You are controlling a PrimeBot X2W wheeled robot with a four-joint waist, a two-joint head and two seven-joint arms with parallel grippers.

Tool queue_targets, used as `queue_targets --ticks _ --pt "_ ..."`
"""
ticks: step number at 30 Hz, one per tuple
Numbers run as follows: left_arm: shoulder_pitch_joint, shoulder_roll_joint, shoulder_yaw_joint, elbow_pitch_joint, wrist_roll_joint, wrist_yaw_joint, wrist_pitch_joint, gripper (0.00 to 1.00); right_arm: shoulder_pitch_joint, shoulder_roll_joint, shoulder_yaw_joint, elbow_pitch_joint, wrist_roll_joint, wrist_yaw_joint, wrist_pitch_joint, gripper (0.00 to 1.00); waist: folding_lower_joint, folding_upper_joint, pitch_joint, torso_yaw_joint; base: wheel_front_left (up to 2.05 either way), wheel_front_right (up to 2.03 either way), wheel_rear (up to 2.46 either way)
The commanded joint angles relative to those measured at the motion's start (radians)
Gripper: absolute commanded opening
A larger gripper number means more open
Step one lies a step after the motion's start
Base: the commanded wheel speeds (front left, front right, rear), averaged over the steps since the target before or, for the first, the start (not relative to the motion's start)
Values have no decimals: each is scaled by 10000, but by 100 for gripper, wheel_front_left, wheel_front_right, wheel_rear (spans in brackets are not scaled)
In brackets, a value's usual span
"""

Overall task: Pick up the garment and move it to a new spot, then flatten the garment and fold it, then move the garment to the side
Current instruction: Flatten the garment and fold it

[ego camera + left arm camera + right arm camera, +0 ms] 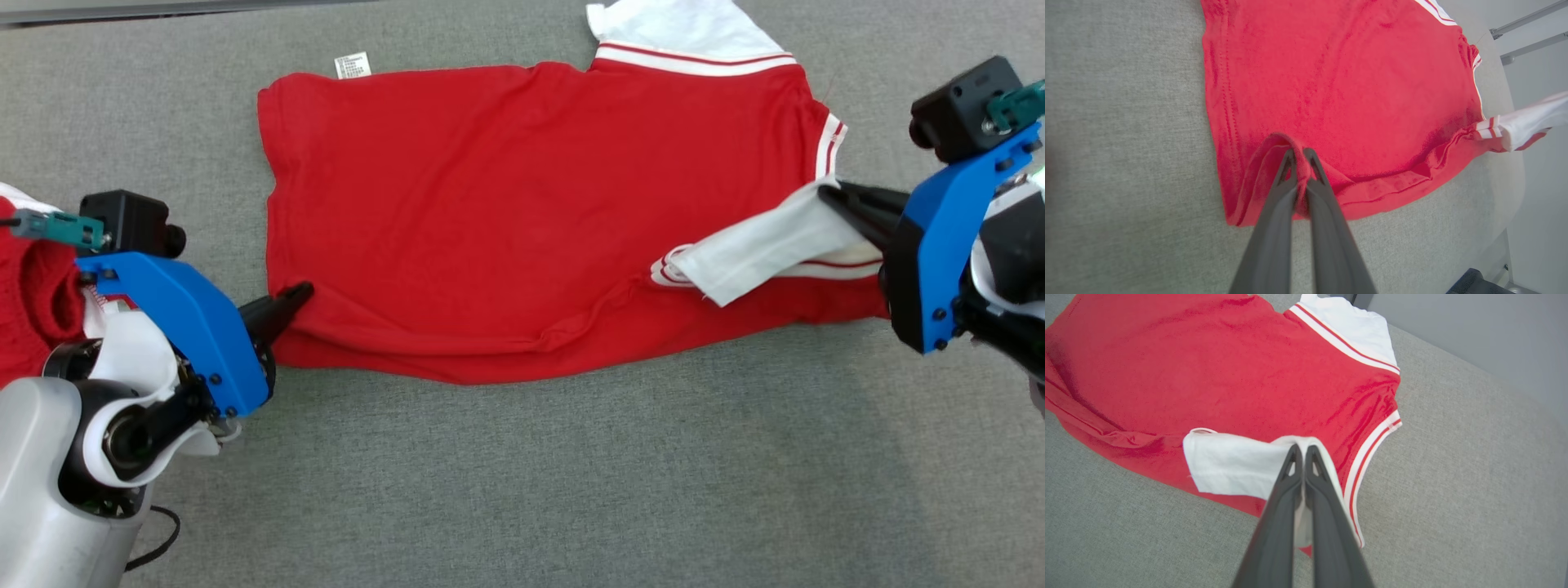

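Note:
The garment (506, 212) is a red shirt with white, red-striped sleeves, spread across the grey surface. My left gripper (298, 296) is shut on a pinch of red fabric at the near left hem corner (1299, 163). On the right, my right gripper (829, 194) is shut on the near white sleeve (767, 249), which is lifted and folded over the red body (1241, 469). The far white sleeve (678, 28) lies flat at the top edge. A white care label (353, 65) sticks out at the far left corner.
A grey fabric surface (571, 474) lies under everything, with open room in front of the shirt. Another red knitted piece (33, 294) lies at the far left behind my left arm. The right wrist view has the surface's edge and a grey wall (1474, 335) beyond.

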Motion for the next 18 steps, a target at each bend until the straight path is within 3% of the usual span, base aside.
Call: queue_targets --ticks 1,8,15,16,17,18 --pt "-215 -32 84 77 -15 62 -61 0 -276 -111 34 90 55 1 -179 0 0 -2 73 58 0 0 0" --pt "-562 4 161 662 304 268 -280 0 -879 -356 358 663 -8 1 -1214 0 0 -2 304 120 0 0 0" --pt "-478 -142 163 1010 159 181 -368 0 -1082 -356 663 1193 141 1 -1876 0 0 -2 422 72 0 0 0" --pt "-492 -184 175 1020 147 169 -413 36 -1089 -322 710 1284 174 1 -1962 17 0 -2 430 76 0 0 0" --pt "-516 -220 201 1029 145 178 -473 100 -1094 -281 745 1353 199 1 -2077 100 0 -2 432 84 0 0 0" --pt "-539 -246 196 1054 147 162 -507 100 -1131 -224 737 1431 183 1 -2229 100 0 -2 430 94 0 0 0"
